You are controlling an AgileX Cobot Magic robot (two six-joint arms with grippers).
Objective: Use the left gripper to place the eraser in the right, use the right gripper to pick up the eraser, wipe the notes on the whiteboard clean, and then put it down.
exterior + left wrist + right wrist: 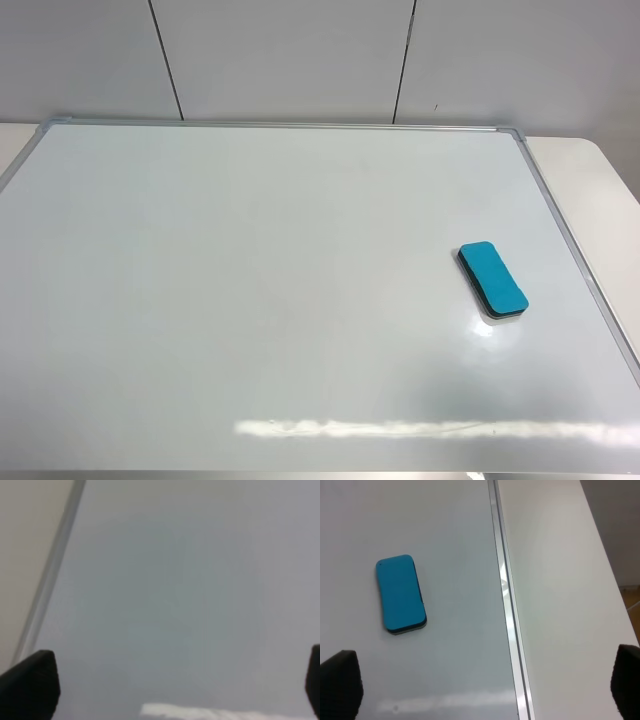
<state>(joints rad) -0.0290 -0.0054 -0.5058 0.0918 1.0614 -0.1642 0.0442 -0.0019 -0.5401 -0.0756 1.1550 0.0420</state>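
The whiteboard [250,280] fills most of the exterior high view, and no notes show on it. The teal-blue eraser [492,278] lies flat on the board's right part, a little in from the right frame. It also shows in the right wrist view [400,594]. My right gripper [482,687] is open and empty; the eraser lies well ahead of it, and only its dark fingertips [339,682] show. My left gripper [170,690] is open and empty above the bare board [175,580], near the board's left frame. Neither arm shows in the exterior high view.
The board's silver frame [507,605] runs beside the eraser, with the white table [560,580] beyond it. The same table strip shows to the right of the board [595,190]. The left frame edge [50,575] lies by my left gripper. A panelled wall [280,50] stands behind.
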